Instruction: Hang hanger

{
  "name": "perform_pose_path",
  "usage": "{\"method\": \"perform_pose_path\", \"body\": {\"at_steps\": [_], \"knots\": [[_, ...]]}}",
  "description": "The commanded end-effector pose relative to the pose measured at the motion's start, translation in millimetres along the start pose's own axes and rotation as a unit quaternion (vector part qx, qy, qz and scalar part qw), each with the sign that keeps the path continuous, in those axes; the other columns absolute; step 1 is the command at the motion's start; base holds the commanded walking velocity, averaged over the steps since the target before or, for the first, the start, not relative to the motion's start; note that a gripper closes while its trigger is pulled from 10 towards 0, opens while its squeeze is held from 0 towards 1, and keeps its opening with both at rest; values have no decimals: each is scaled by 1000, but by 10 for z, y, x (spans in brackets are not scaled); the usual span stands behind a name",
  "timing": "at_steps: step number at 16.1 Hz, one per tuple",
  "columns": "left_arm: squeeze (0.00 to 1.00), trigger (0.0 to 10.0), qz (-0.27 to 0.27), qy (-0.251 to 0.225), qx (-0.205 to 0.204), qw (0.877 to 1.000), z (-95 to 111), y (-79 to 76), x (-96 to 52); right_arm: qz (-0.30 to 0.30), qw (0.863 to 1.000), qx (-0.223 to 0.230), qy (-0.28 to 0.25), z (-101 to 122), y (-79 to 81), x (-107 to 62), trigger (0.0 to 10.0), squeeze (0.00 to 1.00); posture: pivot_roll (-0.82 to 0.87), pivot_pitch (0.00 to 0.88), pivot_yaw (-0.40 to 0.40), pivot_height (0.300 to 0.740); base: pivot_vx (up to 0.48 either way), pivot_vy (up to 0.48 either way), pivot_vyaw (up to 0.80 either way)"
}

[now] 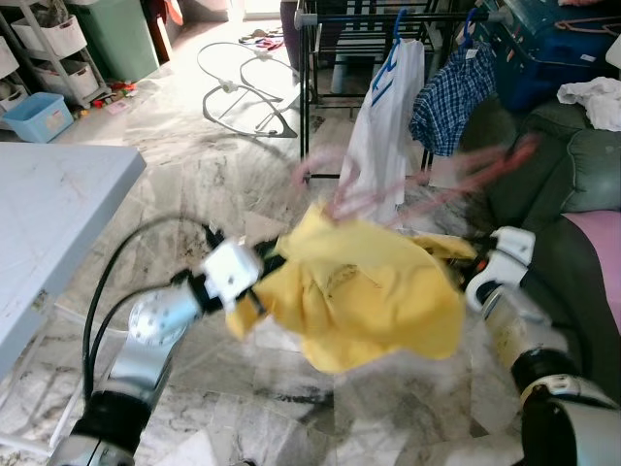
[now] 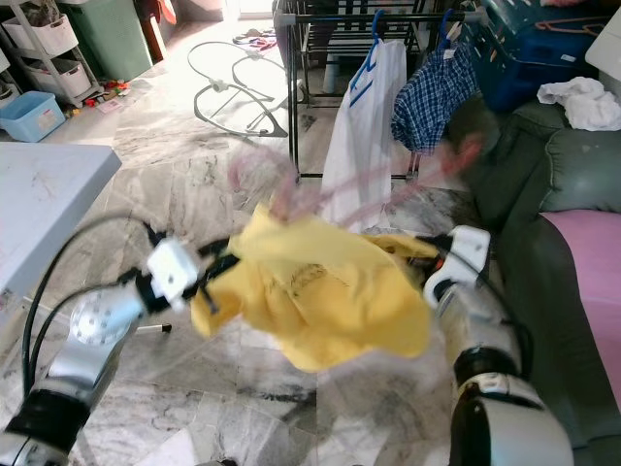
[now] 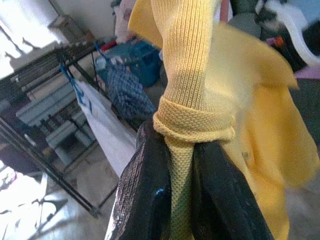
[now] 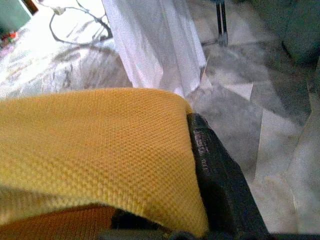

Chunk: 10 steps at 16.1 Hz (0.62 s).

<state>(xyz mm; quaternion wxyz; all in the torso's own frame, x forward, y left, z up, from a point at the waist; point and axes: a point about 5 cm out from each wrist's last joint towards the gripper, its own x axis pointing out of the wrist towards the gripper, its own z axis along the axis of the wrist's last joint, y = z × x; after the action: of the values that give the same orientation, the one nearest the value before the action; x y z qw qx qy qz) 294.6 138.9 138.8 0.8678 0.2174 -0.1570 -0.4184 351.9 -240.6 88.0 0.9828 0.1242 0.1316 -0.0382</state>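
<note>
While both arms reach forward over the marble floor (image 1: 194, 165), a yellow shirt (image 1: 364, 291) hangs stretched between them in mid-air; the left gripper (image 3: 180, 165) has its two black fingers (image 3: 145, 185) closed on a ribbed yellow cuff or hem of the shirt; the right gripper (image 1: 466, 267) sits at the shirt's other edge, one black finger (image 4: 215, 175) showing under the cloth, though whether it is clamped I cannot tell; a pink hanger (image 1: 427, 189), blurred, rises out of the shirt's top toward the drying rack (image 1: 320, 58); on that rack hang a white garment (image 1: 383, 126) and a blue checked shirt (image 1: 448, 97), each on a blue hanger; a grey desk (image 1: 49, 214) stands to the robot's left, a dark sofa (image 1: 572, 184) to its right.
</note>
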Motion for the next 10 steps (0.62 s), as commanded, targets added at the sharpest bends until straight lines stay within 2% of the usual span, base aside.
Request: {"method": "perform_pose_path", "body": {"at_steps": [1,6,10], "knots": [[0,0,38,-14,14,999,47,157,-125,-37,999,11,-14,121,-140,-13,0,0,-92,78,20,740,0,0,0],[0,0,42,17,-13,999,-137,22,-248,-33,998,16,-47,345,-127,19,0,0,-91,79,14,740,0,0,0],[0,0,32,52,-52,997,-322,-125,-325,-24,994,26,-100,584,-96,24,0,0,-99,81,16,740,0,0,0]]}}
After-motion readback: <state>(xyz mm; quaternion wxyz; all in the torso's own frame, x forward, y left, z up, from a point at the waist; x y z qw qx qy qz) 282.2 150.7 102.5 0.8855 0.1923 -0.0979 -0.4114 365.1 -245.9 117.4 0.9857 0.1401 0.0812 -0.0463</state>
